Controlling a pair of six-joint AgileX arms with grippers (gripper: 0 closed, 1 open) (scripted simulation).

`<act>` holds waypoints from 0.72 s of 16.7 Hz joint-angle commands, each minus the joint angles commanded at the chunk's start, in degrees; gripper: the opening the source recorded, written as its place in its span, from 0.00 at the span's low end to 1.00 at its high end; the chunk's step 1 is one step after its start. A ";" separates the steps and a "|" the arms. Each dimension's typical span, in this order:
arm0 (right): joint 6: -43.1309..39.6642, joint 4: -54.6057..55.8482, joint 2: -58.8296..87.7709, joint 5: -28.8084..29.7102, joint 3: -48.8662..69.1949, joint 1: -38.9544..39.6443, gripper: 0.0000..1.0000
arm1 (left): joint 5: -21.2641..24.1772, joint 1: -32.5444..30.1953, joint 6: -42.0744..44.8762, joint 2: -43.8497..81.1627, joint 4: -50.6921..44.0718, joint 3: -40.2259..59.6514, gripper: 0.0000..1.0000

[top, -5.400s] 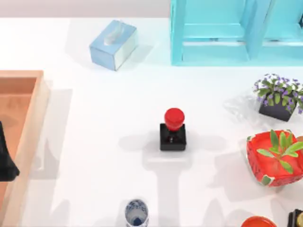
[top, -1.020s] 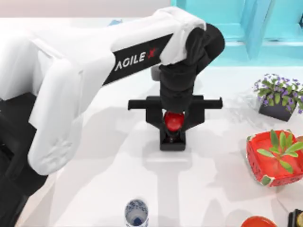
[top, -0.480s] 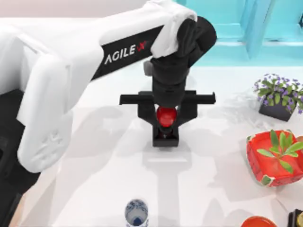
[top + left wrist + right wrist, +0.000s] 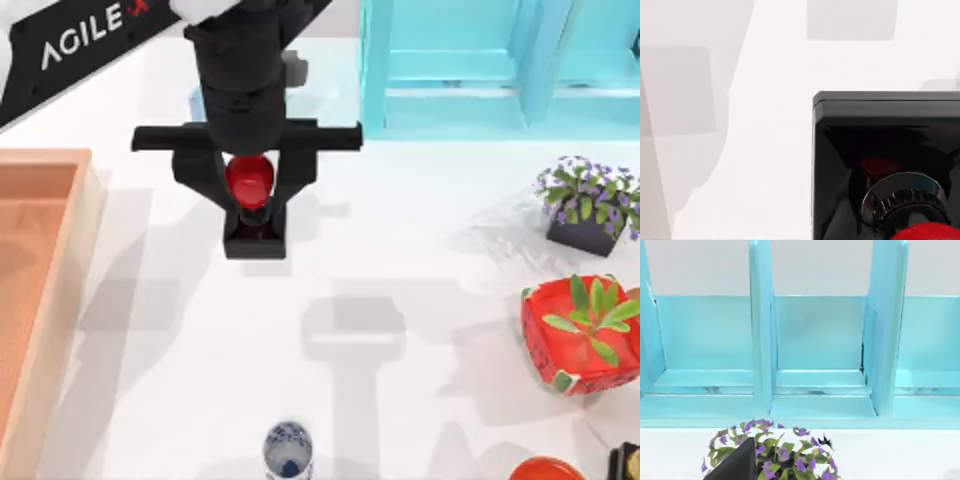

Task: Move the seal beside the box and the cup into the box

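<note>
Red-knobbed, the seal point(image 4: 250, 195) hung clamped at its ball in the left gripper point(image 4: 249, 190), clear of the table and about halfway toward the wooden box point(image 4: 60, 250), while the cup point(image 4: 288, 450) waited near the front edge.

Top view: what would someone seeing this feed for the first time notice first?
First, the left arm's black tool, left of centre, shut on the red ball knob of the black-based seal, which hangs above its shadow on the white table. Next, the big shallow wooden box at the left edge, then the small blue-patterned white cup at the bottom edge.
</note>
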 joint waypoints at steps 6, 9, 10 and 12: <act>0.00 0.00 0.00 0.00 0.00 0.00 1.00 | -0.11 0.16 1.41 -2.00 0.66 -1.96 0.00; 0.00 0.00 0.00 0.00 0.00 0.00 1.00 | -0.21 1.65 2.96 -8.65 1.41 -8.89 0.00; 0.00 0.00 0.00 0.00 0.00 0.00 1.00 | -0.21 2.23 3.27 -11.39 1.58 -12.35 0.00; 0.00 0.00 0.00 0.00 0.00 0.00 1.00 | -0.23 3.98 3.39 -17.90 2.02 -20.21 0.00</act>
